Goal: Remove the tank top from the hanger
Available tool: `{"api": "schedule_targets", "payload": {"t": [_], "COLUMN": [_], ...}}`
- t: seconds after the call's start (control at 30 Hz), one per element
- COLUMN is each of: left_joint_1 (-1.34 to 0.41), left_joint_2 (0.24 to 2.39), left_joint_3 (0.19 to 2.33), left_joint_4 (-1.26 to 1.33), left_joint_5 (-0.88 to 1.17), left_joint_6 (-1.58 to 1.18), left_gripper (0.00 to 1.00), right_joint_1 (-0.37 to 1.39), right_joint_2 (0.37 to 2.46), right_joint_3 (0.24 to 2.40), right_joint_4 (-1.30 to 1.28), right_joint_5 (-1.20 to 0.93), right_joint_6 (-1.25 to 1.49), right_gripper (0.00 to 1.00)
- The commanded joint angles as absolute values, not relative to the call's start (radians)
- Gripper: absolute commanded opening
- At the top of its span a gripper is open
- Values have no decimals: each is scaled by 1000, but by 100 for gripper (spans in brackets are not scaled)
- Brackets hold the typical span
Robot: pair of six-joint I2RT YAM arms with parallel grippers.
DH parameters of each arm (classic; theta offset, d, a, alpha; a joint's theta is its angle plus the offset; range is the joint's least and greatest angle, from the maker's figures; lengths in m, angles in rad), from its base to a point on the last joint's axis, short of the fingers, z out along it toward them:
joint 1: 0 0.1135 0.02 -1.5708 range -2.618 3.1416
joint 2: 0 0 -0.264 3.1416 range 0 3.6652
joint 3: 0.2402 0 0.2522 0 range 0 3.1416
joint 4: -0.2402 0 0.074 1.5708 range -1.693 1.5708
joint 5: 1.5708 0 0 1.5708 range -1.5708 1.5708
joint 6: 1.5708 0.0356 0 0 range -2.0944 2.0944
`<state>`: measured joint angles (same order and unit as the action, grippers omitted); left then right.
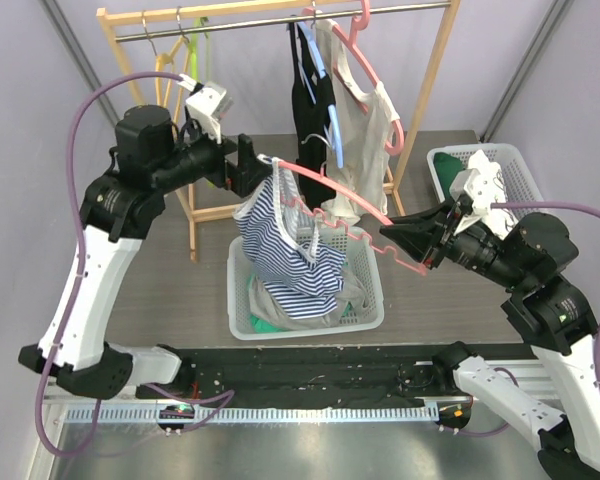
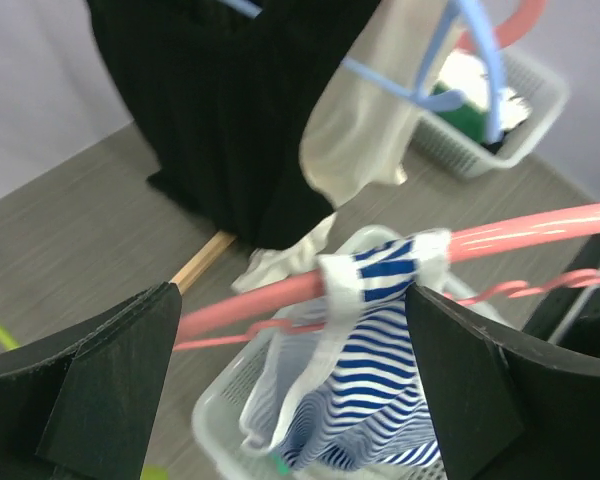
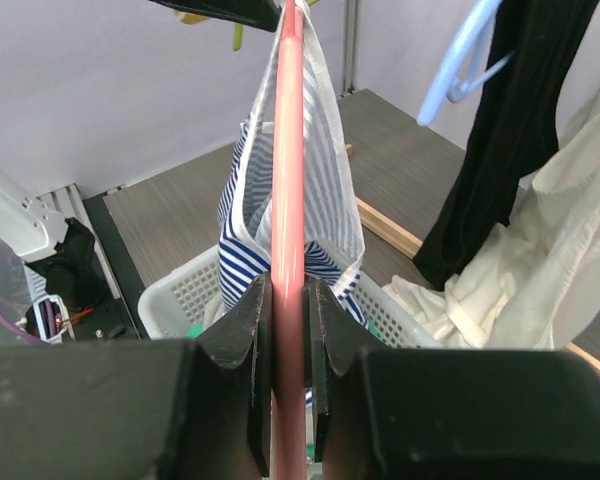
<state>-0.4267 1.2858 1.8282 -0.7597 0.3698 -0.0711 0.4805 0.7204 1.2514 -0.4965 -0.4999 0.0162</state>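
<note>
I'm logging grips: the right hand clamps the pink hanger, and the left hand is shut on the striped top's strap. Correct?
Not quite. The right hand does clamp the pink hanger, but the left hand is open: the left wrist view shows its fingers apart, with the striped top's strap between them.

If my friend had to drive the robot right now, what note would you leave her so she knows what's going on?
Right gripper: shut on the pink hanger, holding it above the white basket.
Left gripper: open, one finger on each side of the strap, not pinching.
Done: hanger is off the rack.
Left: striped tank top hangs on the hanger; probably pinch the strap and slide it off.
</note>
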Motion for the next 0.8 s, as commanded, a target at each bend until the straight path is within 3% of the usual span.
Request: {"api": "schedule_targets", "payload": {"t": [0.0,0.13,0.2,0.53,0.77], "left_joint_1": [-482,-492,-492,-494,-492], "left_joint_2": [1369,1525,1532,1321,1239], "left_joint_3": [2020,2342,2336,1987,1787], "left_joint_4": [-880,-911,-874,-854,-812], "left_joint_5": [156,75,95,274,261], "left_joint_6": [67,8,-32,-121,-120], "left_gripper": [100,100,100,100,100], "right_joint_1": [479,479,477,479,479], "right_joint_2": [732,747,750,767,815], "right_joint_3": [1318,1328,1327,1335,1328], "right_joint_4": [-454,-465,-462,-416,-368], "right_joint_5": [-473,-442,-433,-368,-411], "right_joint_6": [5,5,26,78,130], "right_gripper": [1,1,1,1,1]}}
